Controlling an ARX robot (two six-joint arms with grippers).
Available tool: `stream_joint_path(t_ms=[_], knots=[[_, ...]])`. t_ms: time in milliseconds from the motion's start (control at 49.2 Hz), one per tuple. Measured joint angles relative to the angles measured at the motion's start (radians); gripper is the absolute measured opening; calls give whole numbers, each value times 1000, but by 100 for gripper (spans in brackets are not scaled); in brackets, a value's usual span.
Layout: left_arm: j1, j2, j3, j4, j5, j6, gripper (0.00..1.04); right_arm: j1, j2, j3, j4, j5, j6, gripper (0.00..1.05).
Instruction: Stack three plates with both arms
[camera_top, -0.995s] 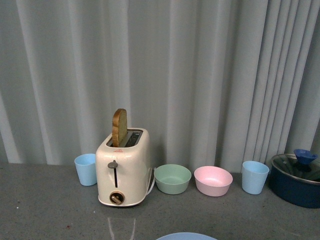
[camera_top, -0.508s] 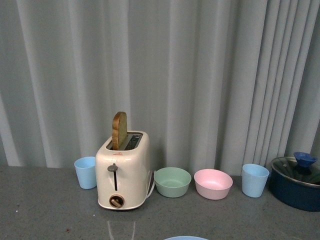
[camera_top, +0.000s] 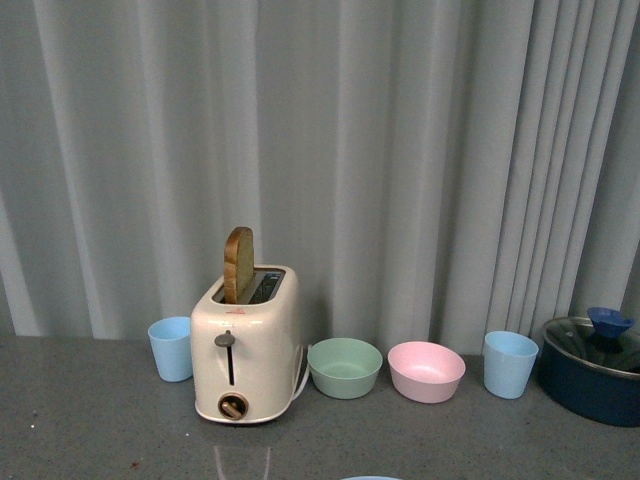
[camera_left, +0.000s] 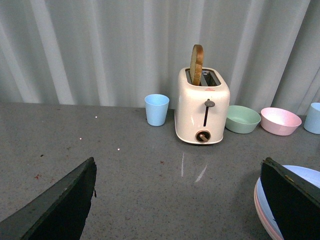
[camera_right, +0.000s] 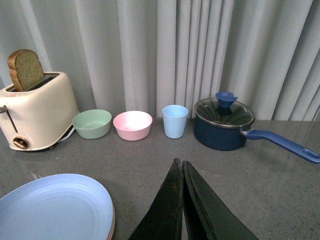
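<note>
A light blue plate (camera_right: 50, 210) lies on top of a pink plate whose rim (camera_right: 111, 225) shows just beneath it; no other plate can be made out. In the left wrist view the same blue plate (camera_left: 311, 176) and pink rim (camera_left: 261, 209) sit behind one black finger (camera_left: 292, 200). My left gripper (camera_left: 177, 200) is open, wide, with only bare tabletop between its fingers. My right gripper (camera_right: 179, 165) is shut on nothing, its tips pointing at the table beside the stack. Neither arm shows in the front view, only a sliver of the blue plate (camera_top: 370, 478).
Along the curtain stand a blue cup (camera_top: 171, 348), a cream toaster (camera_top: 247, 343) holding a slice of bread, a green bowl (camera_top: 345, 367), a pink bowl (camera_top: 426, 371), another blue cup (camera_top: 509, 364) and a lidded dark blue pot (camera_top: 592, 370) with a long handle (camera_right: 285, 144).
In the front view everything along the curtain has slid slightly lower in the picture. The blue plate's rim has sunk almost out of the bottom edge.
</note>
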Motion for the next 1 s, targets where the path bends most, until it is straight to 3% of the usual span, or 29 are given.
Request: stream_joint_path(t_ms=[447,548,873,995], knots=[[0,0,0,0,0,0,98,0,-132,-32,-87,0,0,3],[0,0,0,0,0,0,98,0,-258,-31,-248,0,0,3],[0,-1,0,0,0,0,98,0,-296,-31,-259,0,-1,3],[0,-1,0,0,0,0,98,0,-296,-31,-259,0,-1,23]])
